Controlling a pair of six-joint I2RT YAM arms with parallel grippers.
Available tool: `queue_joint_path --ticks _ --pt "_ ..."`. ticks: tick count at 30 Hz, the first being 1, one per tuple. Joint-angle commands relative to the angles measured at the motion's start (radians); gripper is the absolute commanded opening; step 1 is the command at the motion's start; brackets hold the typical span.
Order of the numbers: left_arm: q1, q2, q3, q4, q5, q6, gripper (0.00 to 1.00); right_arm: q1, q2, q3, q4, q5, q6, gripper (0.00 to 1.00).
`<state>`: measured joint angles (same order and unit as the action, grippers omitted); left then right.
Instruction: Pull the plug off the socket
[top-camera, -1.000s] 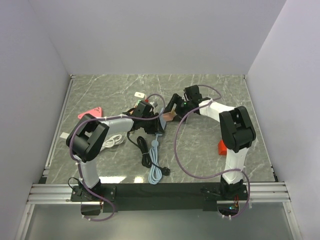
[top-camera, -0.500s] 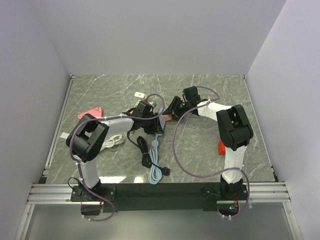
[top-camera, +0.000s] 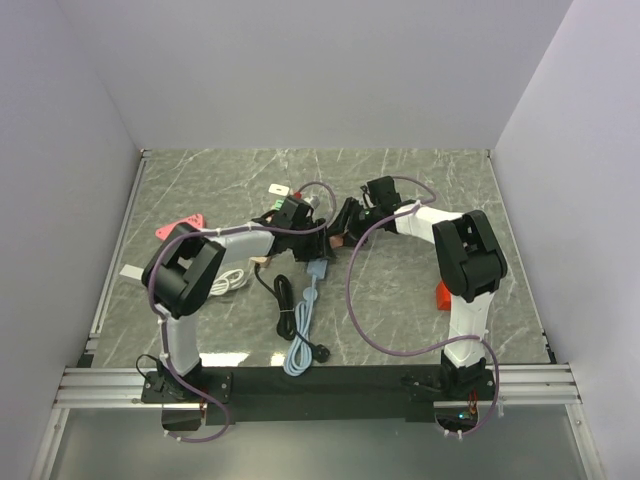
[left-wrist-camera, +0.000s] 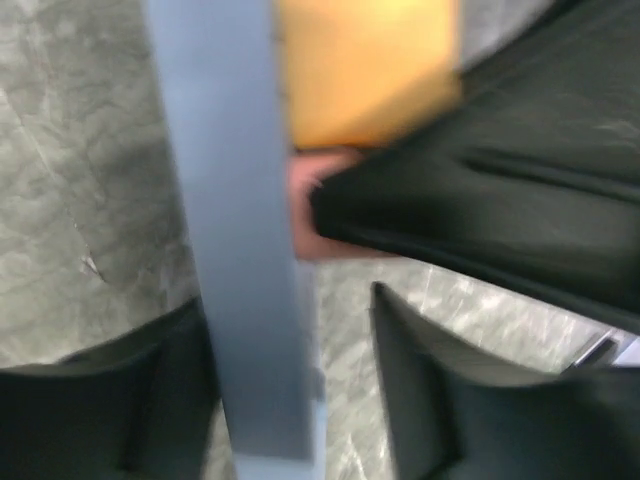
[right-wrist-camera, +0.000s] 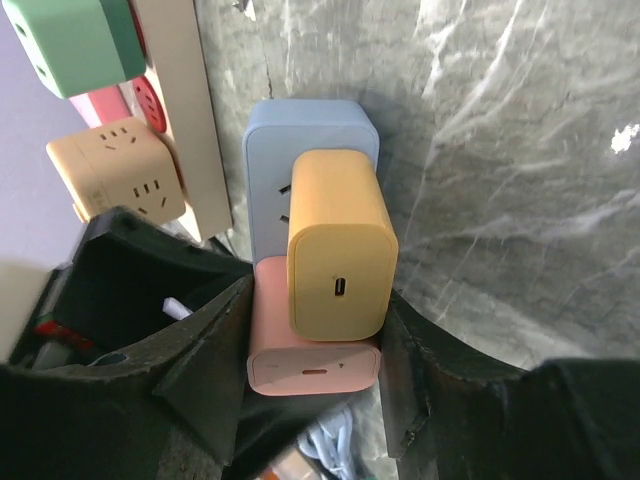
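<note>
Currently, the pink plug (right-wrist-camera: 315, 360) sits in the blue socket (right-wrist-camera: 310, 130), just beside 1 yellow plug (right-wrist-camera: 340, 245), its long axis pointing back at my right gripper (right-wrist-camera: 315, 295), whose jaws pinch its sides. My left gripper (left-wrist-camera: 290, 310) straddles the blue socket, jaws apart.

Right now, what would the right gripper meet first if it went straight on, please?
Probably the yellow plug, standing in the blue socket just ahead; the pink plug sits between the right gripper's fingers.

Yellow plug (right-wrist-camera: 340, 245), boxy w/ USB-C port facing cam, is sitting plugged into pale-blue socket (right-wrist-camera: 310, 140), centre of right-wrist frame, overlapping its lower half.
</note>
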<state>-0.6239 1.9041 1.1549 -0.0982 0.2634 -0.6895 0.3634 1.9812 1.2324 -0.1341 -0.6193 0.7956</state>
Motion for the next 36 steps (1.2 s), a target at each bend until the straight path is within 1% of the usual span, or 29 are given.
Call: queue_joint_path --ticks 1,2,4,5,6,7,14,17,18,19,20,23,29,33,36 --pt "-0.003 0.039 0.035 0.037 0.03 0.028 0.51 0.017 -0.067 -0.017 0.016 -0.08 0.011 0.0" --pt "-0.003 0.039 0.031 0.038 0.03 0.028 0.37 0.019 -0.071 -0.02 0.022 -0.079 0.016 0.0" --pt "-0.002 0.039 0.011 0.046 0.03 0.025 0.25 0.017 -0.079 -0.022 0.027 -0.082 0.025 0.0" --pt "-0.002 0.039 0.003 0.052 0.025 0.024 0.1 0.016 -0.079 -0.017 0.022 -0.082 0.028 0.0" --pt "-0.002 0.039 -0.01 0.054 0.022 0.022 0.03 0.017 -0.079 -0.016 0.022 -0.082 0.028 0.0" --pt "0.003 0.036 -0.015 0.052 0.02 0.019 0.0 0.019 -0.081 -0.016 0.022 -0.083 0.03 0.0" --pt "0.018 0.03 -0.041 0.043 -0.016 0.007 0.0 0.014 -0.105 -0.024 -0.004 -0.08 0.039 0.0" --pt "0.032 0.044 -0.049 0.029 -0.03 -0.002 0.0 -0.009 -0.142 -0.047 -0.001 -0.134 0.051 0.0" --pt "0.039 0.049 -0.06 0.028 -0.035 -0.007 0.0 -0.015 -0.153 -0.037 -0.027 -0.182 0.042 0.0" --pt "0.044 0.049 -0.064 0.032 -0.032 -0.007 0.0 -0.024 -0.154 -0.025 -0.06 -0.207 -0.011 0.0" --pt "0.049 0.052 -0.07 0.034 -0.032 -0.008 0.0 -0.036 -0.156 0.008 -0.161 -0.22 -0.045 0.0" --pt "0.061 0.056 -0.083 0.032 -0.041 -0.008 0.0 -0.084 -0.186 0.013 -0.272 -0.22 -0.139 0.0" --pt "0.067 0.069 -0.069 0.037 -0.027 -0.015 0.0 -0.185 -0.197 -0.014 -0.355 -0.25 -0.206 0.0" --pt "0.067 0.072 -0.057 0.037 -0.02 -0.022 0.0 -0.199 -0.197 -0.008 -0.366 -0.289 -0.222 0.0" --pt "0.067 0.072 -0.047 0.037 -0.02 -0.028 0.0 -0.192 -0.209 -0.034 -0.305 -0.269 -0.159 0.0"
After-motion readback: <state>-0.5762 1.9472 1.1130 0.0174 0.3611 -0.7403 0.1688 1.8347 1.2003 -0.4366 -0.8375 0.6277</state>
